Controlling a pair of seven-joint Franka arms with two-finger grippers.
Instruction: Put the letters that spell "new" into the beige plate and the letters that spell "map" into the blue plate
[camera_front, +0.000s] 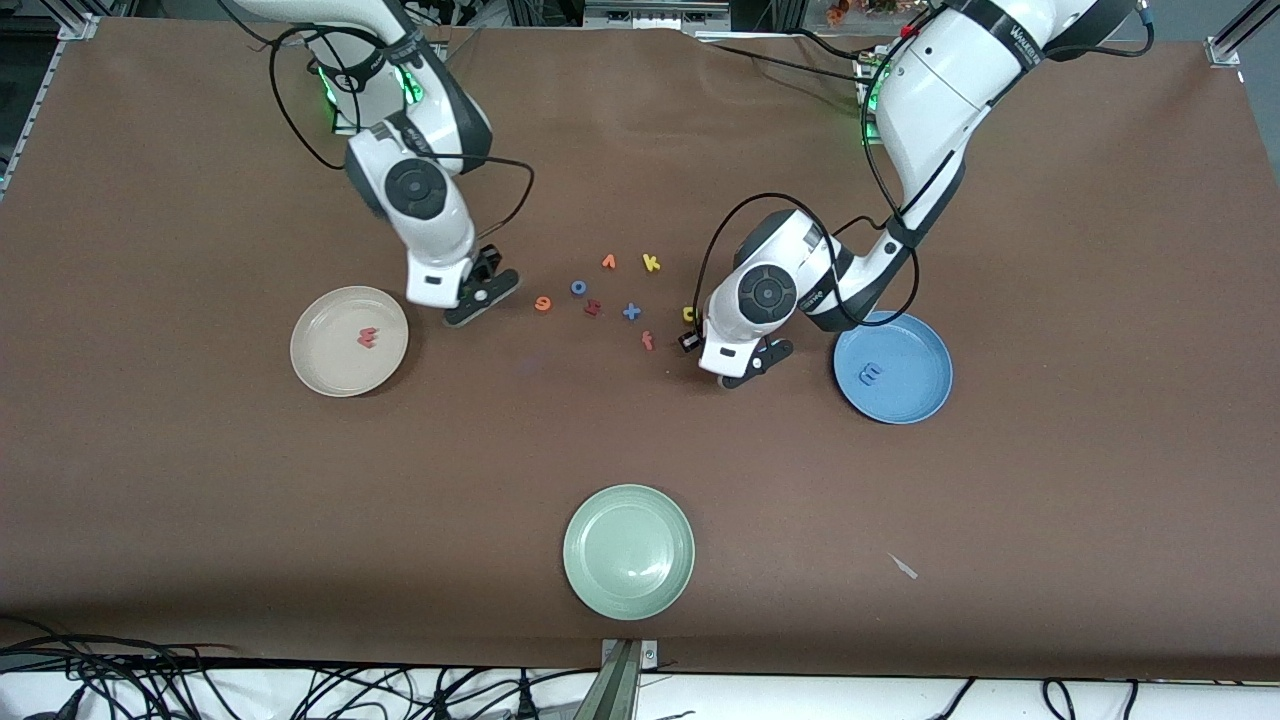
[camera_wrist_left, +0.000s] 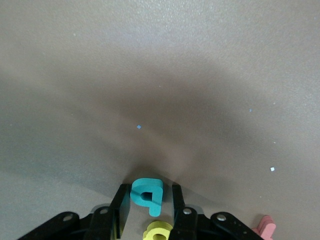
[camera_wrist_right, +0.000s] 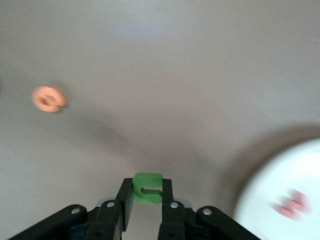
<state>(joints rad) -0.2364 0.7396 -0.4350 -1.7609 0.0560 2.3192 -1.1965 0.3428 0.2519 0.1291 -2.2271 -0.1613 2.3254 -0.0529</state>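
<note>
The teal "p" (camera_wrist_left: 147, 196) lies on the table between the fingers of my left gripper (camera_wrist_left: 147, 192). The jaws are open: one finger touches it and a slim gap shows at the other. The yellow "a" (camera_front: 688, 313) lies right beside this gripper (camera_front: 690, 340). The blue "m" (camera_front: 870, 375) rests in the blue plate (camera_front: 925, 350). My right gripper (camera_wrist_right: 147, 186) is shut on the green "n" (camera_wrist_right: 148, 188) and hangs over the table beside the beige plate (camera_front: 325, 360), which holds the pinkish-red "w" (camera_front: 367, 338). The orange "e" (camera_front: 543, 303) lies on the table.
Loose letters sit mid-table between the arms: blue "o" (camera_front: 578, 287), orange "v" (camera_front: 609, 262), yellow "k" (camera_front: 651, 263), a blue cross shape (camera_front: 631, 311), red "f" (camera_front: 648, 341). A pale green plate (camera_front: 628, 590) stands nearest the front camera.
</note>
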